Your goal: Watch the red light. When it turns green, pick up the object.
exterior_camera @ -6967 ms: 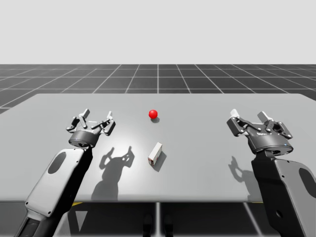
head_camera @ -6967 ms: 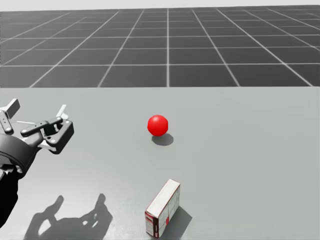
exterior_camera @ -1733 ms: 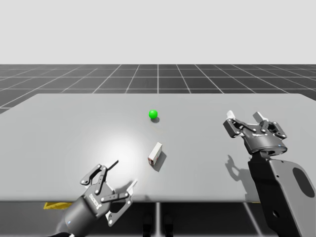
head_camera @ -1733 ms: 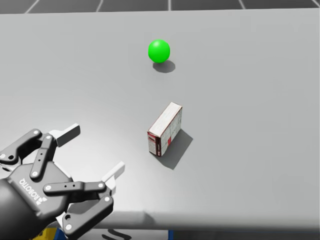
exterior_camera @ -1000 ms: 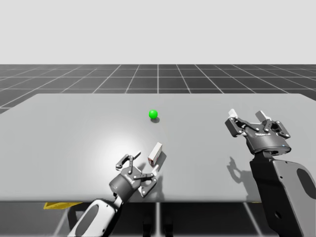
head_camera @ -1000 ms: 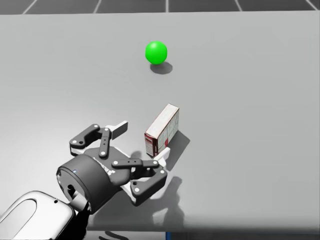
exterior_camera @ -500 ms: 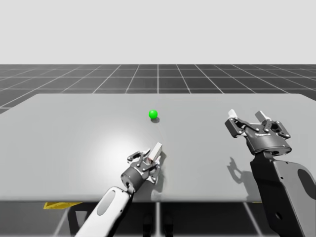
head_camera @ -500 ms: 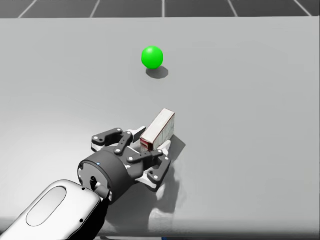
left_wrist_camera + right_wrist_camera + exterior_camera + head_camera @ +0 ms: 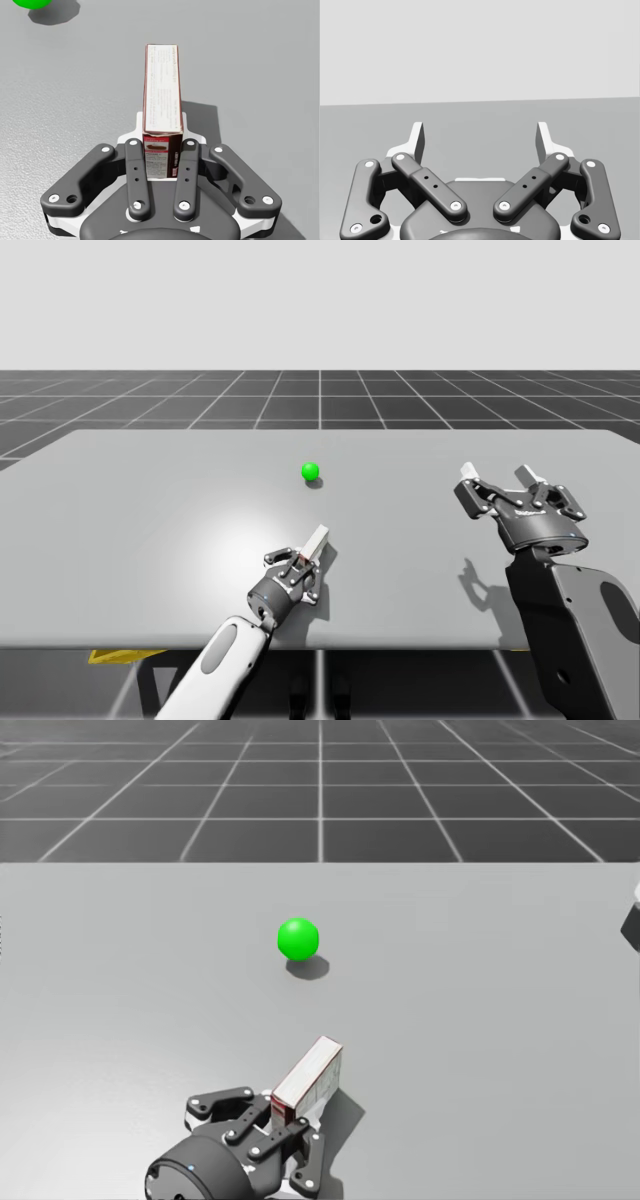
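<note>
Left claw (image 9: 161, 131) newly clamped on white box (image 9: 161, 85) — right claw (image 9: 480, 137) apart — grey table (image 9: 150, 500), dark gridded floor (image 9: 320, 800)

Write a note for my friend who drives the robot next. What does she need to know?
Left gripper: shut on the near end of the box.
Right gripper: open, holding nothing, above the table at its right side.
Light: green, beyond the box.
Done: go signal given, box gripped.
Left: raise the box off the table; I cannot tell that it is up yet.
</note>
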Controlling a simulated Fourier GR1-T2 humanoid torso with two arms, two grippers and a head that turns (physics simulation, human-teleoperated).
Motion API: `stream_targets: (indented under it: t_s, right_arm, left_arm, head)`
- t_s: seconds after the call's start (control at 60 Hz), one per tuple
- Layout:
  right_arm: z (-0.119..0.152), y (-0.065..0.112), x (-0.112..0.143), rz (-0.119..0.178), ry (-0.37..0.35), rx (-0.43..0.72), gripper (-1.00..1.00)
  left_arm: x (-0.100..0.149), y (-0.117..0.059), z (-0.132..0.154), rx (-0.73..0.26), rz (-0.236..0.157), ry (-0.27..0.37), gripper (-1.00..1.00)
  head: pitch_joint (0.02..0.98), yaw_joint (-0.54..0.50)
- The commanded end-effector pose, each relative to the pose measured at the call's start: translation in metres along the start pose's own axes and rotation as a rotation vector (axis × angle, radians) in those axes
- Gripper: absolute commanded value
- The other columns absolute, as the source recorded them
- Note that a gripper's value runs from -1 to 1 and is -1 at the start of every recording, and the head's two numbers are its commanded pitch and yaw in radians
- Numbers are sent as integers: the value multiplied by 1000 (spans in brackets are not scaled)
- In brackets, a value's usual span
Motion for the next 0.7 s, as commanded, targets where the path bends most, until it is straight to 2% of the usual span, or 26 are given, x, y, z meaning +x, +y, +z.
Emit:
stream_targets:
  t_s: [0.017, 0.167, 0.3, 0.4, 0.467, 0.5, 0.567, 0.617, 0.7]
  right_arm:
    - [0, 0, -1, 4, -1, 0, -1000]
    - [0, 0, -2, 8, -1, -3, -1000]
    - [0, 1, -2, 9, 0, -2, -1000]
    - [0, 1, -3, 13, 0, -2, -1000]
    - [0, 1, -4, 14, 2, -1, -1000]
    - [-1, 1, -4, 15, 3, -1, -1000]
    - [-2, 1, -6, 19, 8, -1, -1000]
    - [-3, 1, -7, 22, 11, 0, -1000]
    - [-3, 2, -8, 24, 13, 0, -1000]
  left_arm:
    - [-15, -5, 2, -70, -15, 49, 1000]
    - [-15, -5, 1, -71, -14, 48, 1000]
    - [-15, -5, 1, -69, -14, 47, 1000]
    - [-7, -3, 4, -66, 16, 31, 1000]
    - [8, 1, 10, -59, 44, 1, 1000]
    - [13, 2, 12, -54, 44, -10, 1000]
    - [29, 4, 19, -38, 25, -31, 1000]
    - [42, 7, 24, -27, -22, -58, 1000]
    - [61, 12, 28, -17, -46, -83, 1000]
  head:
    - [558, 3]
    - [459, 13]
    - [415, 18]
    - [412, 18]
    - [414, 15]
    - [415, 15]
    - [417, 18]
    - [418, 20]
    - [416, 22]
